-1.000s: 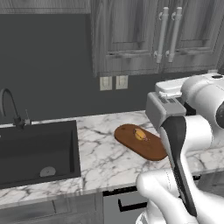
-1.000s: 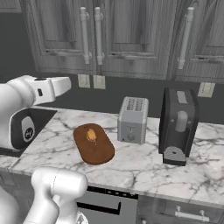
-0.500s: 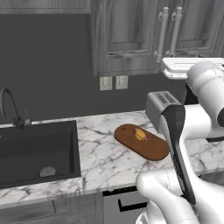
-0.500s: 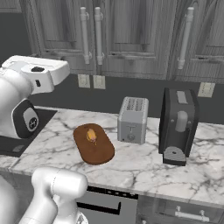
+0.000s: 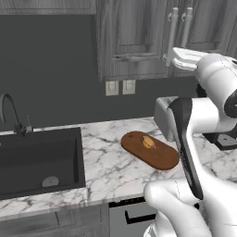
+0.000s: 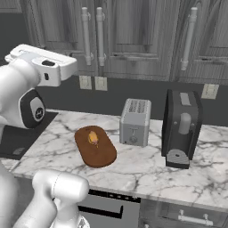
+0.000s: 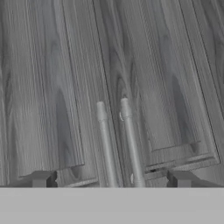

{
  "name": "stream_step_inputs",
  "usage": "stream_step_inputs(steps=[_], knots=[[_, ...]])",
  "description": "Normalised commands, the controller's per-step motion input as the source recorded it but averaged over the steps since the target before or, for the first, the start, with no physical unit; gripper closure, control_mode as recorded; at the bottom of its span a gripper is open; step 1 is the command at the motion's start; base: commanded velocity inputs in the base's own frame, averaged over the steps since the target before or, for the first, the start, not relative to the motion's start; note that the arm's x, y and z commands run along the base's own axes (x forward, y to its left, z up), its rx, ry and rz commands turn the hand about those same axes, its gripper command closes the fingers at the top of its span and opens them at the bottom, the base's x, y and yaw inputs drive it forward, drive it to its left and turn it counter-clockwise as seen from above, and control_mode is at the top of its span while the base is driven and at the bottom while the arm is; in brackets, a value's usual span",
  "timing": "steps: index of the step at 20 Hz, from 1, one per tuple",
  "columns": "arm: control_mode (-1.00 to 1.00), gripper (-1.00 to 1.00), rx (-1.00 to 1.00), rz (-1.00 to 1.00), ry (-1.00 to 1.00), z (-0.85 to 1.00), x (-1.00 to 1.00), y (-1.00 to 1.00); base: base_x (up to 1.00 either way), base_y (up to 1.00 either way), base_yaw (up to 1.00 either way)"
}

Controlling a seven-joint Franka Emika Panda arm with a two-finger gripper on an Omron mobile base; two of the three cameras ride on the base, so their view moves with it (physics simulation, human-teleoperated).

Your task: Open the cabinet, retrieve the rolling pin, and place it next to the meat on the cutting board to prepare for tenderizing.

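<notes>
A rendered home kitchen: grey wood-grain wall cabinet doors with pale bar handles hang over a marble-topped bench. A black sink with a curved tap, a silver toaster, a dark coffee machine and a cutting board carrying meat show it.

Dim, flat rendered light — soft (slightly blurry)

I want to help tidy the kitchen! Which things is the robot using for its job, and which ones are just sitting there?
For the job:
cabinet, doors shut
cabinet handles
cutting board
meat on the board
gripper, open, facing the handles

Just sitting there:
toaster
coffee machine
sink
faucet
wall outlets
</notes>
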Motion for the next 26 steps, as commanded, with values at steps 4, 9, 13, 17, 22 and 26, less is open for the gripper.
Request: stream_step_inputs(steps=[4,9,13,17,22,26], knots=[[-1.0,-1.0,0.03,0.0,0.03,0.0,0.31,0.0,0.0,0.0,0.0],[-1.0,-1.0,0.03,0.0,0.03,-0.01,0.22,0.0,0.0,0.0,0.0],[-1.0,-1.0,0.04,0.04,0.02,0.0,0.18,-0.07,0.0,0.0,0.0],[-1.0,-1.0,0.04,0.05,0.0,0.0,0.12,-0.11,0.0,0.0,0.0],[-1.0,-1.0,0.01,0.07,0.0,-0.06,0.09,-0.03,0.0,0.0,0.0],[-1.0,-1.0,0.01,0.11,0.0,-0.03,0.22,-0.03,0.0,0.0,0.0]])
